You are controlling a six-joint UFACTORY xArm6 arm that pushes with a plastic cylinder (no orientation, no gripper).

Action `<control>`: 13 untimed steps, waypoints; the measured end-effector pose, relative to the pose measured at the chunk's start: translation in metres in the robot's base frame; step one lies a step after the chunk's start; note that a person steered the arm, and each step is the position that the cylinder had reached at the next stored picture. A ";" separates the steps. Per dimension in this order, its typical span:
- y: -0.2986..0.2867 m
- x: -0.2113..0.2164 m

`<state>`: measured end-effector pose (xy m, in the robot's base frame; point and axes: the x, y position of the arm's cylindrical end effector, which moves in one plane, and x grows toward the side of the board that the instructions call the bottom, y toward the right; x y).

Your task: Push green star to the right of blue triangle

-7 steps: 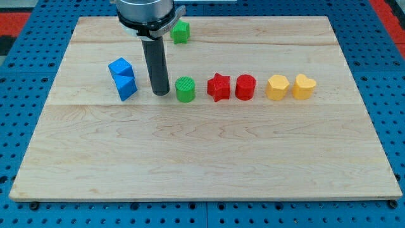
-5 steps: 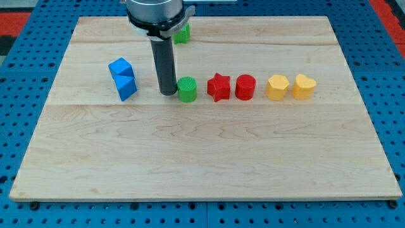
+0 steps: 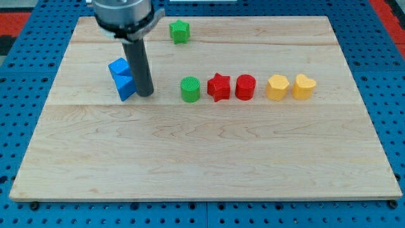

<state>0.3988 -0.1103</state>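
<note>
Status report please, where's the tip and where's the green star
My tip down beside blue triangle, its right side. Green star untouched near view's top. Green cylinder sits right of tip.

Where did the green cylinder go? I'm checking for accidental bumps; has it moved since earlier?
Yes: the green cylinder sits slightly further toward the view's right, closer to the red star.

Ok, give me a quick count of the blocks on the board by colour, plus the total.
Green: 2, green star and green cylinder
Blue: 2, blue cube and blue triangle
Red: 2, red star and red cylinder
Yellow: 2, yellow hexagon and yellow heart
Total: 8
</note>
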 end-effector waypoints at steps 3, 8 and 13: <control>-0.021 -0.144; 0.056 -0.168; 0.108 -0.122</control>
<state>0.2768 -0.0027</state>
